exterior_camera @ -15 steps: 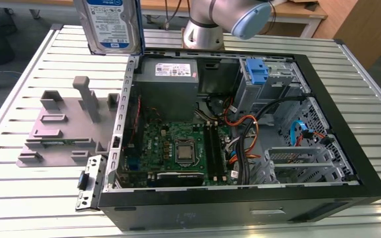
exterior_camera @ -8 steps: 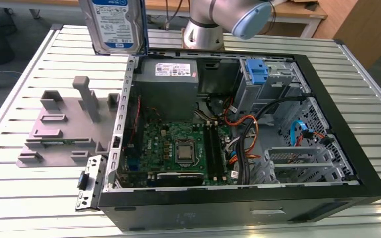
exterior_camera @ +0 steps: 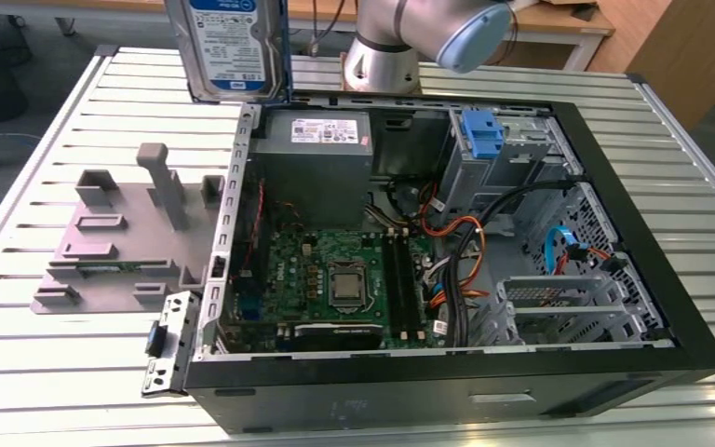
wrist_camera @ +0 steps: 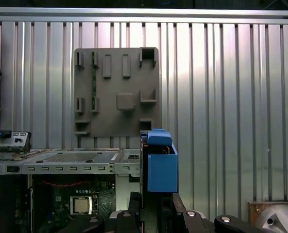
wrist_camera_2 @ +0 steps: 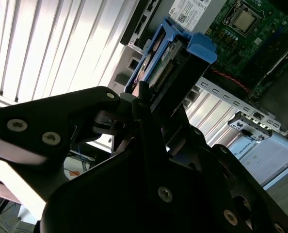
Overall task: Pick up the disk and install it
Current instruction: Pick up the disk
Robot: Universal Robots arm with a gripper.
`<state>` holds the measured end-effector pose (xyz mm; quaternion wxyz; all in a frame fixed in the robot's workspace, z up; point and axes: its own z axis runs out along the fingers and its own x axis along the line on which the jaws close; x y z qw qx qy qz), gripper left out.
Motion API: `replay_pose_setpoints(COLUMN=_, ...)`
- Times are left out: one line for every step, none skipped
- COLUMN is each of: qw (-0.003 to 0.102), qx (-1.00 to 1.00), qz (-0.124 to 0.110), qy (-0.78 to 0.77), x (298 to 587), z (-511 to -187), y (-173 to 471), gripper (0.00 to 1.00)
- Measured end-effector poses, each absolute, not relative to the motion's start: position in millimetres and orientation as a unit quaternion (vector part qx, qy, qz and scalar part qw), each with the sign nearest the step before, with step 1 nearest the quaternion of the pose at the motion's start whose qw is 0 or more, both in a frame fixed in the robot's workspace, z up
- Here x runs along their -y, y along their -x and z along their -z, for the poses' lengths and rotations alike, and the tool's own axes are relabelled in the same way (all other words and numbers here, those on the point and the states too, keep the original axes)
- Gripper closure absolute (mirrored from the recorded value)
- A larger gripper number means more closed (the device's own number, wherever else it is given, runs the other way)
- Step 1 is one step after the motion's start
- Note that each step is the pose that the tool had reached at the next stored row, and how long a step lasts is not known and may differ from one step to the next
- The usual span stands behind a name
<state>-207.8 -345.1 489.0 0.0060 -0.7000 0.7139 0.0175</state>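
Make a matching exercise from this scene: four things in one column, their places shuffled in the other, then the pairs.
Things
1. disk
2. grey moulded plate
3. blue bracket
4. motherboard

Places
A. flat on the floor of the open case
B. lying on the slatted table, beside the case
C. held up in the gripper
D. upright inside the case, at the metal drive cage

Pairs: 1-C, 2-B, 3-D, 4-A
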Motion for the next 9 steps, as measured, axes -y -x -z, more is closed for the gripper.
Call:
replay_pose_setpoints(qw=0.006, qx=-0.714, qz=-0.018, qy=0.700, x=345, z=-489, y=206, gripper=0.65)
replay_pose_setpoints(qw=0.006, qx=-0.714, qz=-0.018, qy=0.700, x=345, z=-489, y=204, gripper=0.65)
replay_pose_setpoints(qw=0.006, qx=-0.714, qz=-0.018, qy=0.700, x=345, z=-489, y=202, gripper=0.65)
replay_pose_setpoints(qw=0.006, qx=-0.714, qz=-0.018, qy=0.700, x=345, z=-489, y=200, gripper=0.65)
replay_pose_setpoints(qw=0.006, qx=-0.714, qz=-0.018, qy=0.700, x=345, z=-489, y=199, gripper=0.65)
replay_pose_setpoints(qw=0.006, qx=-0.714, qz=-0.018, qy=0.700, x=345, z=-489, y=198, gripper=0.65)
replay_pose_setpoints(qw=0.006, qx=-0.714, qz=-0.018, qy=0.700, x=345, z=-489, y=196, gripper=0.65)
replay_pose_setpoints(qw=0.006, qx=-0.714, qz=-0.018, qy=0.700, x=344, z=-489, y=195, gripper=0.65)
replay_pose_setpoints(qw=0.006, qx=-0.714, qz=-0.018, qy=0.700, x=344, z=-489, y=194, gripper=0.65)
